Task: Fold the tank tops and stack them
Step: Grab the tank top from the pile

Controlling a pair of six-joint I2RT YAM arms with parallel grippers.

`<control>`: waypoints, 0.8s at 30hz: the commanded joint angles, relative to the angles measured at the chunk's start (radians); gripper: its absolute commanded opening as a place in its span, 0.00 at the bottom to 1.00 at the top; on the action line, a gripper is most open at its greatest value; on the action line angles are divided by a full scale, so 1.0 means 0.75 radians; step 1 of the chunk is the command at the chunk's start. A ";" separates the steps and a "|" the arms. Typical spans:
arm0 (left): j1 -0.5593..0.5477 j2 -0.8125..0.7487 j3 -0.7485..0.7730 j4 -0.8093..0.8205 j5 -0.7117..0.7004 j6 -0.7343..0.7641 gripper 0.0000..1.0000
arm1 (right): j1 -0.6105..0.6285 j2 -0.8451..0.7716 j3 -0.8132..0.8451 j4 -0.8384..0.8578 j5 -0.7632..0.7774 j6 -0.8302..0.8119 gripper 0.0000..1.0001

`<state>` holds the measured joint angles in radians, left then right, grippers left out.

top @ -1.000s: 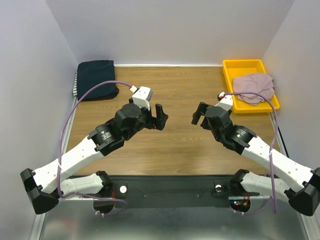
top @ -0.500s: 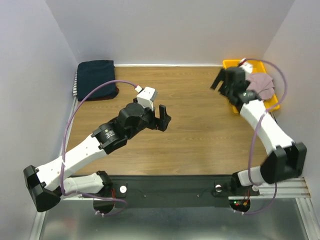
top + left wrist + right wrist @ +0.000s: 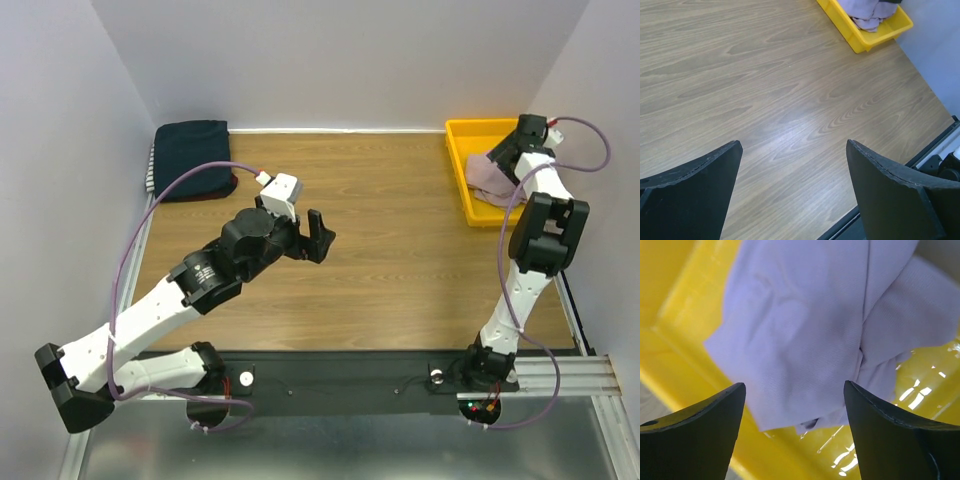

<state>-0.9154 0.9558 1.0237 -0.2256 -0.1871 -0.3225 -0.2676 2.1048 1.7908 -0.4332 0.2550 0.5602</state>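
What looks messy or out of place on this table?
Only the pale pink tank top: it lies crumpled in the yellow tray at the far right, while the other tank tops sit neatly folded in a stack at the far left. Nothing looks spilled or damaged.

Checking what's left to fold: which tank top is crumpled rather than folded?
The pale pink tank top bunched in the yellow tray, beneath the open right gripper; the navy one lies folded flat in the far-left corner.
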 commanded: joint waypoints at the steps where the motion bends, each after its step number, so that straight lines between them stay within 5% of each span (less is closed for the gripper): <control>1: 0.010 -0.043 0.026 0.012 -0.031 0.023 0.97 | 0.034 0.073 0.058 0.009 0.030 0.036 0.84; 11: 0.034 -0.086 -0.058 0.023 -0.027 -0.004 0.98 | 0.034 0.139 0.028 0.019 0.083 0.039 0.63; 21: 0.051 -0.096 -0.044 0.010 -0.025 0.009 0.98 | 0.034 0.008 0.001 0.023 0.083 0.014 0.65; 24: 0.051 -0.090 -0.046 0.015 -0.023 0.009 0.98 | 0.034 0.006 -0.007 0.025 0.081 0.008 0.46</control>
<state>-0.8818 0.9039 0.9802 -0.2443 -0.1955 -0.3233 -0.2409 2.1685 1.7847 -0.4389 0.2989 0.5747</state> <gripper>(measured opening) 0.979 0.564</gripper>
